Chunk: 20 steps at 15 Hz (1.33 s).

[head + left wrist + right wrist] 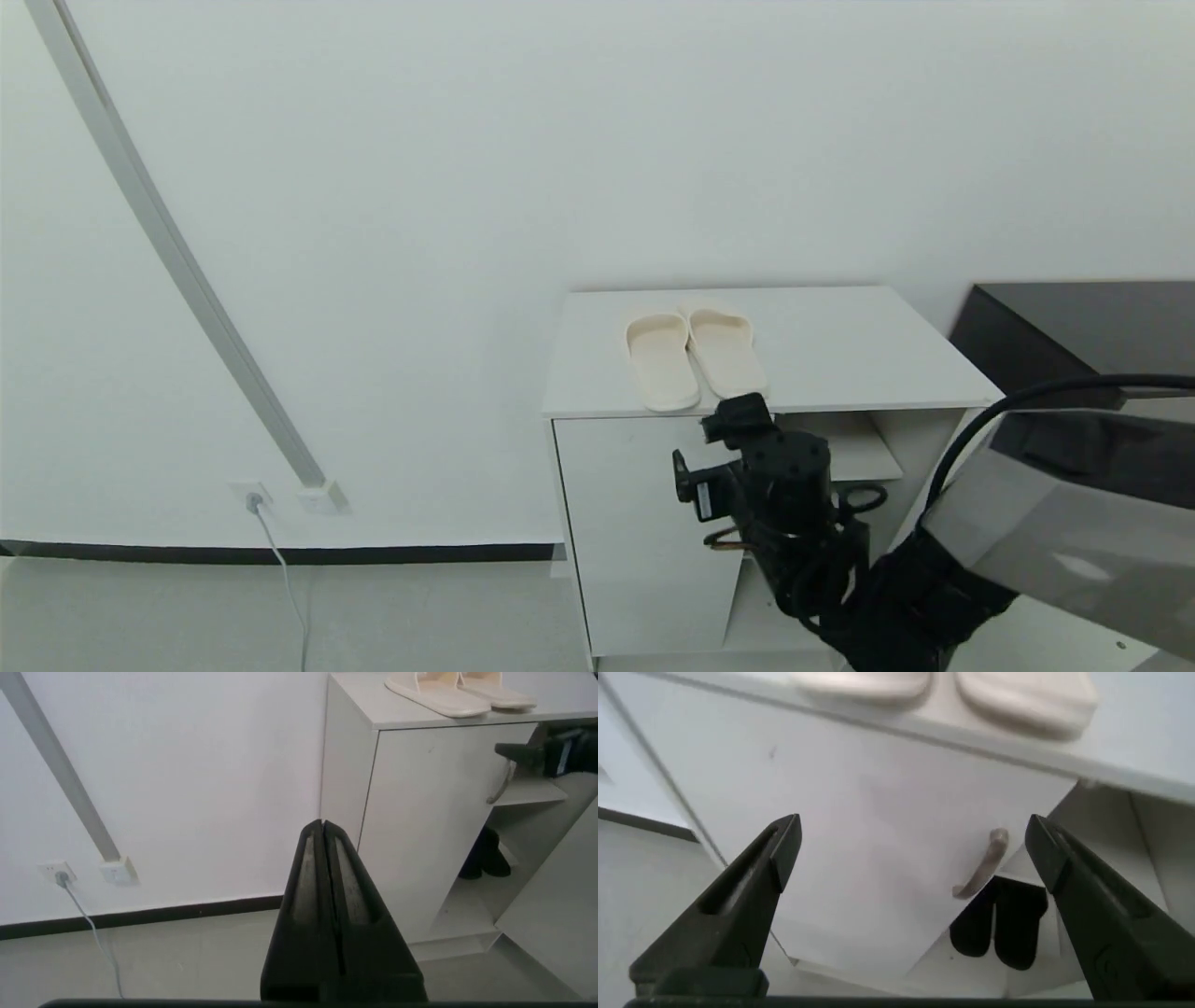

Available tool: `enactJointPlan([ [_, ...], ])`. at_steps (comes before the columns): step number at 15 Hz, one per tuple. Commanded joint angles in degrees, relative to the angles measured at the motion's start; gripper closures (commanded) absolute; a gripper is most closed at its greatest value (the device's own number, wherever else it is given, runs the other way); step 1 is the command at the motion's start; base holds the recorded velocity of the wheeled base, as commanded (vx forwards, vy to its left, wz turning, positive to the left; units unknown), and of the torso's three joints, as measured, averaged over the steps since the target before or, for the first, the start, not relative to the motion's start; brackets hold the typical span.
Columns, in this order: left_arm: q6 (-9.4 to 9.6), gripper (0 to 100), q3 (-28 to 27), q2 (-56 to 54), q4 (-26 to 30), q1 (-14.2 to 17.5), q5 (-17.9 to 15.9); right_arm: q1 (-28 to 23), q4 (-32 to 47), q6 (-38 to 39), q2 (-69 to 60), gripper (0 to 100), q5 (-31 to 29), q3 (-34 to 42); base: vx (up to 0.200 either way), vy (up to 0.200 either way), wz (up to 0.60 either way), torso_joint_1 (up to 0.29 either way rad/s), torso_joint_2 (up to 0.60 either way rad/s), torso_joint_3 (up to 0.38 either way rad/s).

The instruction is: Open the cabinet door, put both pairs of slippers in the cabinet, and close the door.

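While the left gripper (322, 833) is closed empty, the right gripper (912, 833) gapes before the door handle (980, 863), at six o'clock from the cream slippers (695, 357) atop the cabinet (840, 345); dark slippers (1001, 922) sit inside.

One white cabinet (840, 345), with two doors (635, 523), one curved handle (980, 863) and one inner shelf (854, 453). Four slippers in two pairs: two cream slippers, the left cream slipper (662, 362) and the right cream slipper (726, 352), and two dark slippers (1020, 924). Two white wall plates, one socket plate (250, 495) and one plain plate (322, 497). One cable (289, 579), one grey conduit strip (168, 243), one black-topped unit (1074, 327)
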Motion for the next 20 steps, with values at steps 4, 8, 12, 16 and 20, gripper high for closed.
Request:
enactJointPlan([
  [4,-0.07,100,0.0,0.1,0.0,0.0,0.0,-1.0,25.4,8.1,-9.2,0,-0.1,-19.8,0.0,0.0,0.0,0.0,0.0,0.0],
  [8,-0.07,100,0.0,0.1,0.0,0.0,0.0,-1.1,25.9,8.2,-8.7,0,0.0,-19.2,0.0,0.0,0.0,0.0,0.0,0.0],
  [12,-0.25,100,0.0,0.1,0.0,0.0,0.1,-1.4,25.2,8.3,-7.9,0,0.0,-17.1,0.15,0.0,0.0,-0.001,0.0,0.004],
  [16,-0.25,100,0.0,0.1,0.0,0.0,0.1,-1.4,24.7,8.3,-6.0,0,0.2,-16.2,0.2,0.0,0.0,0.002,0.0,0.004],
  [20,-0.34,100,0.0,0.1,0.0,0.0,0.1,-2.3,22.7,8.2,-2.3,0,2.5,-16.2,0.1,0.0,0.0,0.002,0.0,0.001],
])
